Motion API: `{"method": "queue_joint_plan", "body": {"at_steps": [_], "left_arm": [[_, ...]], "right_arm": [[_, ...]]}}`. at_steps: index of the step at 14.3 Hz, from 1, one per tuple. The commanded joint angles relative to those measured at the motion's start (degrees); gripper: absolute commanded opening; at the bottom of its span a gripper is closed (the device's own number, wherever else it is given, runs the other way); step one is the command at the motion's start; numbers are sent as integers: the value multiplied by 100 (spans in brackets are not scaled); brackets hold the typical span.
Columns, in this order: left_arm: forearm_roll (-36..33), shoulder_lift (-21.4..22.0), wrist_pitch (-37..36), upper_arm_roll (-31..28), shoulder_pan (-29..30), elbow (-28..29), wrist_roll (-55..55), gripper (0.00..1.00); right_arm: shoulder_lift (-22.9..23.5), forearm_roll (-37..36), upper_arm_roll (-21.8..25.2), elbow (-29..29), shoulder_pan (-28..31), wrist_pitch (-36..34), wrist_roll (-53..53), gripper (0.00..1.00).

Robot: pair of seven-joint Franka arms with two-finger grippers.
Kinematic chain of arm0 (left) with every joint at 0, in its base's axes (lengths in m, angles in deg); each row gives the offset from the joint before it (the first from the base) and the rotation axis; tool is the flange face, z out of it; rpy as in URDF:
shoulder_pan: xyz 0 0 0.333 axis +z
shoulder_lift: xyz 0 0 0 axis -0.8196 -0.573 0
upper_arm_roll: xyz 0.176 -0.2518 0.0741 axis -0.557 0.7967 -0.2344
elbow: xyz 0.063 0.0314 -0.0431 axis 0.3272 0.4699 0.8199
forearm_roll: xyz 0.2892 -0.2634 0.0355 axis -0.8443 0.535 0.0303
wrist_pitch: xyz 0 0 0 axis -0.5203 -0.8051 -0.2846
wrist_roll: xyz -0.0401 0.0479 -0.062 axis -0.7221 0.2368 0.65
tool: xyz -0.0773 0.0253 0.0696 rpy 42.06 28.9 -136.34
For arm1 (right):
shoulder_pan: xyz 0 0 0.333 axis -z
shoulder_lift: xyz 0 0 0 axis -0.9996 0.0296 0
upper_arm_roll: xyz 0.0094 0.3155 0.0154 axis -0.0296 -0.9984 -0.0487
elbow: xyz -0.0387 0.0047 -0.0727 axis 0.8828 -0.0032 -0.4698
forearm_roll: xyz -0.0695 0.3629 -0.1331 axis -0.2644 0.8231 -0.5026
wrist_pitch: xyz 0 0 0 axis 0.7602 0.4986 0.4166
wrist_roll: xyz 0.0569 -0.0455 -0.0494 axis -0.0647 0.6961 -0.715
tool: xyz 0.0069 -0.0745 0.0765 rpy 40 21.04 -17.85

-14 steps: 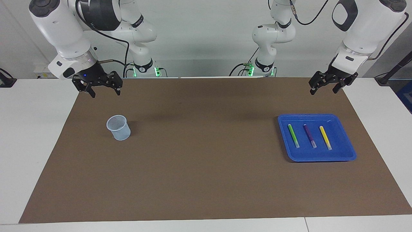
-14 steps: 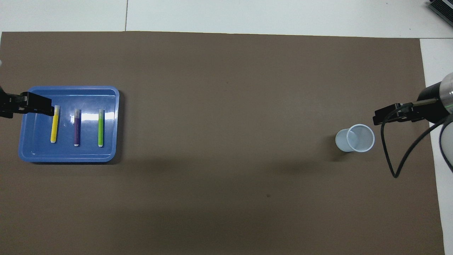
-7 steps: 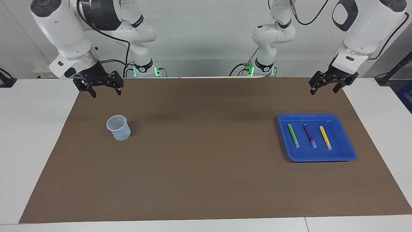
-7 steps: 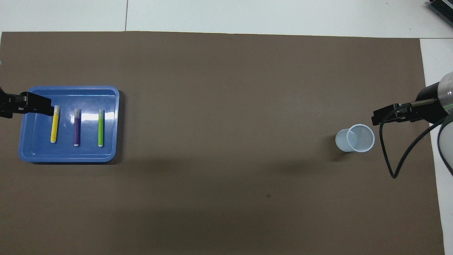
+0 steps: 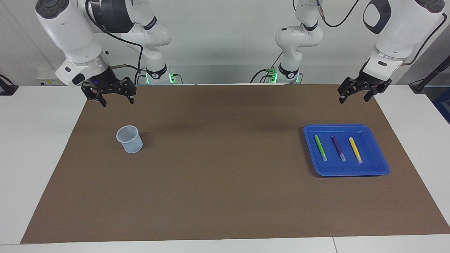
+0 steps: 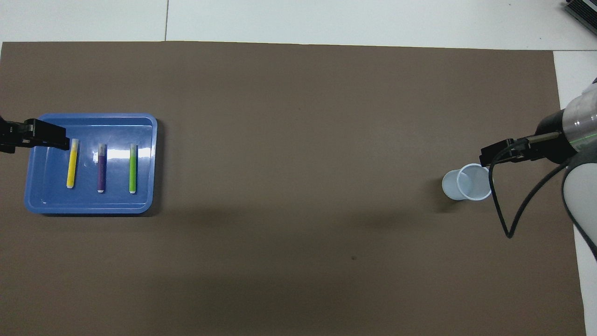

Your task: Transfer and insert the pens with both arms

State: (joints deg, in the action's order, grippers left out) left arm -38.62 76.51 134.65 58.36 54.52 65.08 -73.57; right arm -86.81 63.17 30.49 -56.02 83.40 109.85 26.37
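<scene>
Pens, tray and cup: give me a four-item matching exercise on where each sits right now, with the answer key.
Things:
1. green pen
2. purple pen
3. yellow pen
4. cup

Places:
A. middle of the row in the blue tray
B. on the brown mat, toward the right arm's end
C. in the tray, on the side toward the cup
D. in the tray, on the side away from the cup

Pairs: 1-C, 2-A, 3-D, 4-B
</scene>
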Motion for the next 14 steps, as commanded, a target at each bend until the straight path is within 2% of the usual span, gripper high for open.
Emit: {"method": "queue_joint_plan", "body": {"at_steps": [1,3,8,12,14], "left_arm": [[-91,160,177,-25,-18,194,-121,100],[40,222,265,-51,157,342,-96,100],[41,538,941,-51,166,1142,-87,100],[41,547,1135,-51,140,1388,-96,100],[58,504,1310,-51,123,1547,-95,100]], "right_arm": [[-163,110,-6,-201,42,12,-41,100],[-172,110,-15,-201,42,3,-32,100],[-251,136,-15,-341,51,-58,12,100],[-251,136,-41,-376,24,108,160,100],[-329,136,-67,-595,16,310,214,100]]}}
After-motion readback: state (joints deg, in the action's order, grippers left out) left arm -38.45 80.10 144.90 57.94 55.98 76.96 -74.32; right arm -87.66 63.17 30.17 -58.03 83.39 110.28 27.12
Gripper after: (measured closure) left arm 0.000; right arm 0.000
